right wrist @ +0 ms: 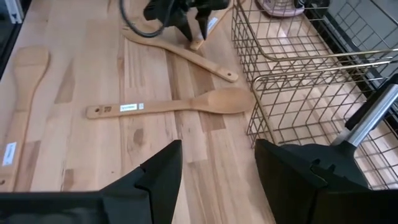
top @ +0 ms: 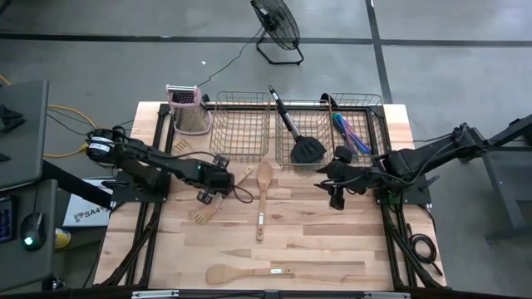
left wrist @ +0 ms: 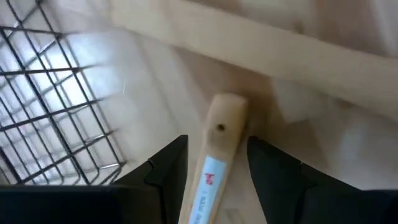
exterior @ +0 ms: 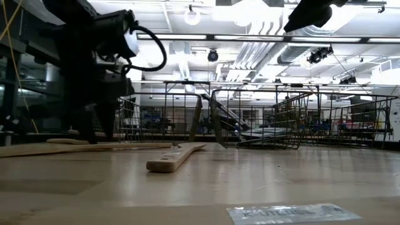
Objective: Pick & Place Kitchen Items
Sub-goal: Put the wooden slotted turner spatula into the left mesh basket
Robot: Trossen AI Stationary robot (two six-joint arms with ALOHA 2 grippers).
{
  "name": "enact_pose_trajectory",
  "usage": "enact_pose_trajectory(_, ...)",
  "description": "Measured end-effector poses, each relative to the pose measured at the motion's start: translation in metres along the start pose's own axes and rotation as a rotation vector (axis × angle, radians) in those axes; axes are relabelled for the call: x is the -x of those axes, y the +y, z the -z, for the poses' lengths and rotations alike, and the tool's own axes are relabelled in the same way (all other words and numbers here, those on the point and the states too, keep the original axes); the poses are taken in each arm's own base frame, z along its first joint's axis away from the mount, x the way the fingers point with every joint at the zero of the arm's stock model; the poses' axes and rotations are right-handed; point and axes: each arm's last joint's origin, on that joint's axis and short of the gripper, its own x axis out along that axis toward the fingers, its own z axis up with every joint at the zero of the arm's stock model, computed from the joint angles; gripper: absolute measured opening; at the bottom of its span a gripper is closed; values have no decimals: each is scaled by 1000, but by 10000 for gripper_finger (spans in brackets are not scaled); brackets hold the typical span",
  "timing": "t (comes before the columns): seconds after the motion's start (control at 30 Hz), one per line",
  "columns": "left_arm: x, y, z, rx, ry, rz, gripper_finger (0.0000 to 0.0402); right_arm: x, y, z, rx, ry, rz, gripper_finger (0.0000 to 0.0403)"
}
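Observation:
A light wooden utensil lies on the table under my left arm. Its handle end (left wrist: 225, 115), with a small hole and a label, sits between the open fingers of my left gripper (left wrist: 217, 142) (top: 218, 183), which slants down and touches nothing. Just beyond it a second wooden utensil (top: 208, 209) lies aslant. A wooden spoon (top: 263, 195) lies mid-table and a wooden spatula (top: 241, 272) near the front edge. My right gripper (top: 337, 198) (right wrist: 217, 146) hovers open and empty in front of the baskets.
Three wire baskets (top: 243, 124) stand along the far edge. The middle one holds a black spatula (top: 298, 137), the right one blue-purple cutlery (top: 353, 133). A grater with a pink top (top: 187, 108) stands at the far left. Bare wood lies between the spoon and the right arm.

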Motion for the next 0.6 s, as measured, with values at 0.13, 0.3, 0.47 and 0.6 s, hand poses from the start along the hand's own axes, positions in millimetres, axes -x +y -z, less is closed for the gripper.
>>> enact_pose_trajectory(0.13,-5,11,6,48,2,61,161,0,0,0,0,-2,1,195)
enact_pose_trajectory(0.3,-10,22,12,56,-40,174,161,0,0,0,2,-3,3,195)
enact_pose_trajectory(0.47,-11,26,15,18,-49,187,161,0,0,0,0,-5,2,195)
enact_pose_trajectory(0.6,-11,25,15,-4,-61,210,159,0,0,-1,0,-6,2,195)
